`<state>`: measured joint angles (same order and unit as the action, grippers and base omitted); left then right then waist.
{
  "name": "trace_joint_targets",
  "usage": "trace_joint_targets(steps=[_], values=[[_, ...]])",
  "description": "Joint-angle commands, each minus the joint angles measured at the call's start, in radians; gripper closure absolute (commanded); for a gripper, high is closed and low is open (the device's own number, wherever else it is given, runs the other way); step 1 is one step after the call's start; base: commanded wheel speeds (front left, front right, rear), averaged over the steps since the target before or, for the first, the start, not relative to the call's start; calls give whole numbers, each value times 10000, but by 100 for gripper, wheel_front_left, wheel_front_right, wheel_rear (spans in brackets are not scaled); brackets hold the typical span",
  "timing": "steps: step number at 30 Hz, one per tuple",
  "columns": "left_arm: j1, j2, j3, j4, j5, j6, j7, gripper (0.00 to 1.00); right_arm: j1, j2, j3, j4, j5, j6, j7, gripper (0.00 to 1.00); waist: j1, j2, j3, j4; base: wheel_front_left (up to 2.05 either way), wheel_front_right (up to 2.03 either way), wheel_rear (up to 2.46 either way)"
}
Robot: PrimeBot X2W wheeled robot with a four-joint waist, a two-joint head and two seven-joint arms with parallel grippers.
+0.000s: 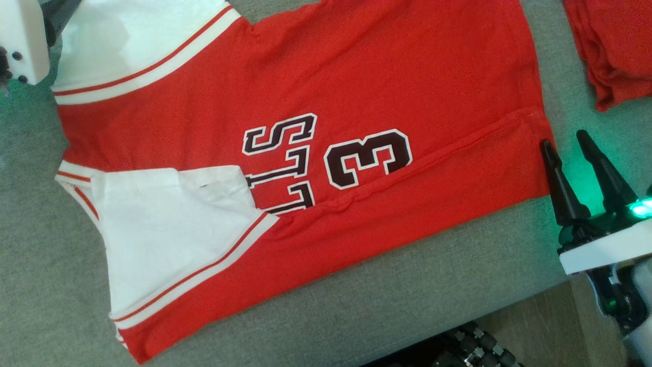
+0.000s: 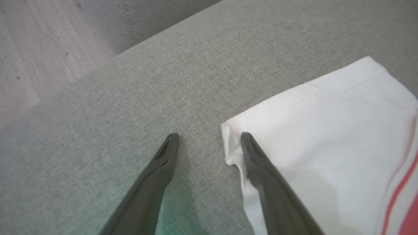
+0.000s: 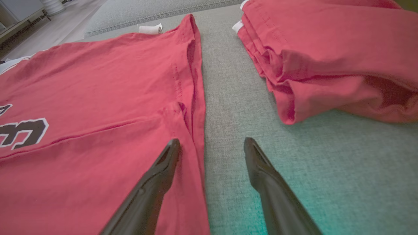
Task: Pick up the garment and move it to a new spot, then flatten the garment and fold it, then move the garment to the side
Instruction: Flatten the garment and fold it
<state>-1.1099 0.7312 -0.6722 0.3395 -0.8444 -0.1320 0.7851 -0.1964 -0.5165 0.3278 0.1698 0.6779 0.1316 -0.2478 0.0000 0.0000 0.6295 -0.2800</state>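
The garment [image 1: 356,76] is a red shirt with white sleeves and a dark "3" print, spread flat on the grey cushion [image 1: 407,295]. Its near long side and near sleeve are folded in over the front. My right gripper [image 1: 564,138] is open at the hem's near corner. In the right wrist view its left finger lies over the garment's [image 3: 98,98] hem, its right finger over bare cushion, around the right gripper [image 3: 211,141]. My left gripper [image 2: 209,135] is open at the far white sleeve [image 2: 326,130], one finger over the sleeve's corner. Its white wrist housing [image 1: 20,41] sits top left.
A second red garment [image 1: 611,51], folded, lies on the cushion right of the hem, also in the right wrist view [image 3: 326,49]. The cushion's front edge [image 1: 509,311] drops to wooden floor [image 1: 550,326]. More floor [image 2: 32,49] lies beyond the cushion near the left gripper.
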Motion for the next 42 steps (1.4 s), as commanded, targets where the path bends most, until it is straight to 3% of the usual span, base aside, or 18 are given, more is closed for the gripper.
trace_joint_targets(steps=[1,2,3,5,6,7,13,18,27,32,42], values=[[-40,451,275,-240,-100,43,244,0,163,-259,83,-133,65,-9,-127,0,0,0,11,-4,0,0,0],[5,461,247,-279,-164,41,296,18,163,-262,73,-117,64,-9,-129,0,0,0,9,-3,0,0,0],[45,478,225,-313,-245,38,346,54,166,-261,63,-103,63,-9,-130,0,0,0,3,-1,0,0,0],[83,530,172,-449,-302,32,301,71,172,-259,47,-79,62,-9,-133,0,0,0,-15,4,0,0,0],[95,556,142,-526,-289,29,226,90,170,-262,43,-72,60,-9,-134,0,0,0,-18,8,0,0,0],[98,584,96,-603,-261,27,140,100,159,-264,46,-70,55,-9,-134,0,0,0,-17,11,0,0,0],[-168,738,-186,-907,216,18,-891,100,25,-284,83,-93,63,-9,-137,0,0,0,0,31,0,0,0],[-621,981,-707,-968,800,16,-2379,100,-103,-390,112,-111,78,-9,-138,0,0,0,-102,34,0,0,0],[-1423,972,-1649,-202,1526,15,-4571,100,-577,-856,416,-404,81,-9,19,0,0,0,-310,124,0,0,0],[-1794,909,-2172,237,1520,14,-5046,100,-1585,-1044,669,-361,-84,-9,755,0,0,0,-370,168,0,0,0],[-2648,804,-3198,601,1291,14,-5337,100,-4451,-383,793,1265,-865,-9,2876,0,0,0,-189,579,0,0,0]])
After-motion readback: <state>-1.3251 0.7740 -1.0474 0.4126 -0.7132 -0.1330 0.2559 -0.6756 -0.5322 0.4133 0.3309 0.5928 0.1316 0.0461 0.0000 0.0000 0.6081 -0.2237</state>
